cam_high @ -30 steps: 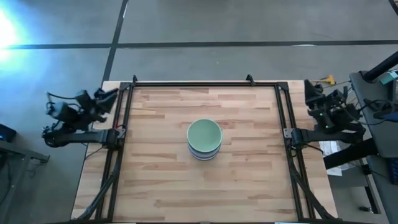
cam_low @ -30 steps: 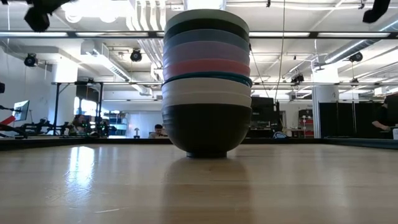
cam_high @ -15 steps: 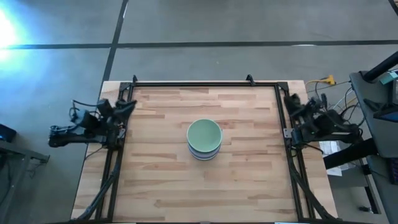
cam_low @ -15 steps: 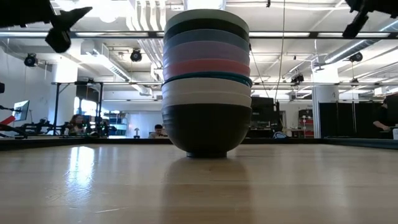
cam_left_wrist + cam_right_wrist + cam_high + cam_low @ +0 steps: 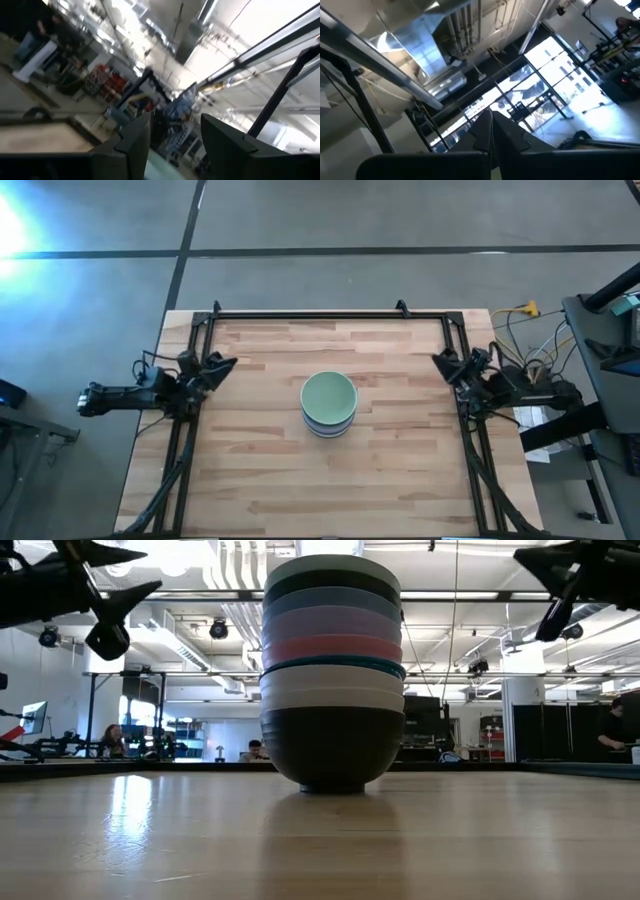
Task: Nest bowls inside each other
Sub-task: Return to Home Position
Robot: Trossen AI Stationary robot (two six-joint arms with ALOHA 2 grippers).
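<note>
On the wooden counter, the nested stack of bowls is centred, pale green bowl uppermost, while the left arm, jaws parted, and the right arm, jaws pressed together empty, are moving down and inward past the side rails.

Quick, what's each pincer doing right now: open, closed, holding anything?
Left pincer: open, empty, at the left edge of the table.
Right pincer: closed, holding nothing, at the right edge.
</note>
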